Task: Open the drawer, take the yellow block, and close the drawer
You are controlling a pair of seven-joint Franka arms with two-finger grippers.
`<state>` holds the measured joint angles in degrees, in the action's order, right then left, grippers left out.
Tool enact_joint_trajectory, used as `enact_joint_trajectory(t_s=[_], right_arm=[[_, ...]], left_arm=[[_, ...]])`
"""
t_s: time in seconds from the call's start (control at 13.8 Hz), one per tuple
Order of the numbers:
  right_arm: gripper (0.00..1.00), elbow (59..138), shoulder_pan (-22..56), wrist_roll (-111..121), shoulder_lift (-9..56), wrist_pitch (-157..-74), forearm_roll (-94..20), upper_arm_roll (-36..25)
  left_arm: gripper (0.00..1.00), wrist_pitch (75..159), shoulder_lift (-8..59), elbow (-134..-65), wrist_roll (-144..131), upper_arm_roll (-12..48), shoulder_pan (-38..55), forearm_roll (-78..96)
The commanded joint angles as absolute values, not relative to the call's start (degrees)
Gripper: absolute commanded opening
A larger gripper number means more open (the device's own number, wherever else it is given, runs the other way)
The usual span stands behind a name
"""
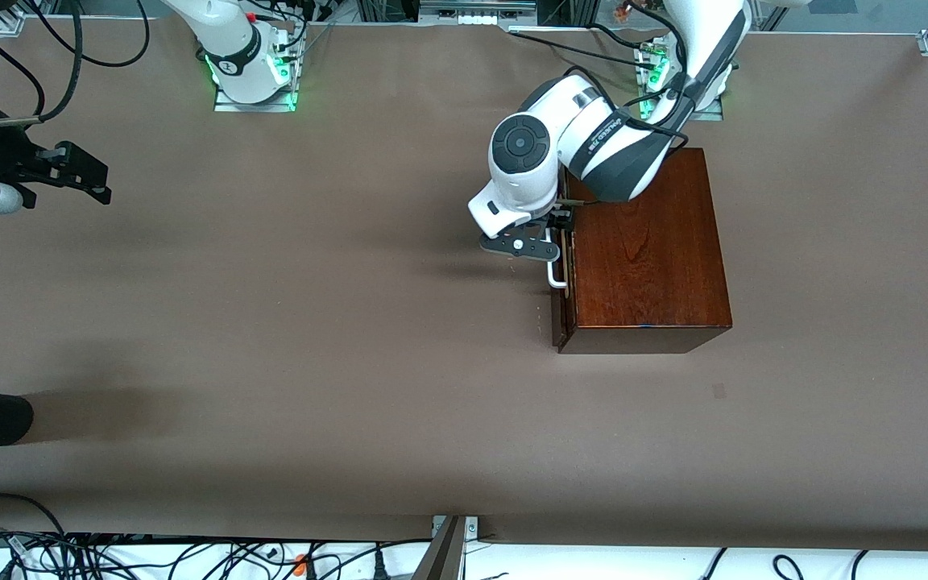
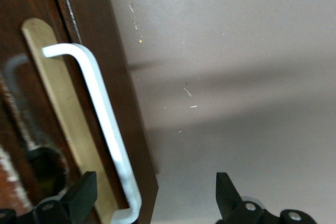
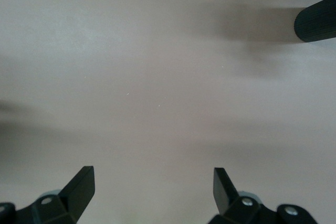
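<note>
Handle detail reaches me only from the left wrist: left end effector spread wide astride it, drawer shut, right end effector waiting, spread, over bare bench.

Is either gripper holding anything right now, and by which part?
Nothing is held. The left gripper is open around the drawer's white handle, not clamped. The right gripper waits open over bare table.
</note>
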<state>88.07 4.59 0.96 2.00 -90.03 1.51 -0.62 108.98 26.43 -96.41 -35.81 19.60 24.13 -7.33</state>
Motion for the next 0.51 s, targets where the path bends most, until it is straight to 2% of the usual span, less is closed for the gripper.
enact_joint_trajectory(t_s=[0.0, 0.15, 0.44], right_arm=[[1.00, 87.36, 4.22, 0.97, 2.29, -89.91, 0.88, -0.44], [1.00, 87.28, 4.22, 0.97, 2.29, -89.91, 0.97, -0.44], [1.00, 87.36, 4.13, 0.97, 2.29, -89.91, 0.88, -0.44]], left_arm=[[1.00, 111.62, 23.90, -100.63, -40.42, 19.42, 26.27, -11.31], [1.00, 111.53, 24.43, -100.81, -42.36, 19.86, 26.54, -17.73], [1.00, 112.75, 25.05, -102.56, -43.85, 19.86, 27.15, -18.28]])
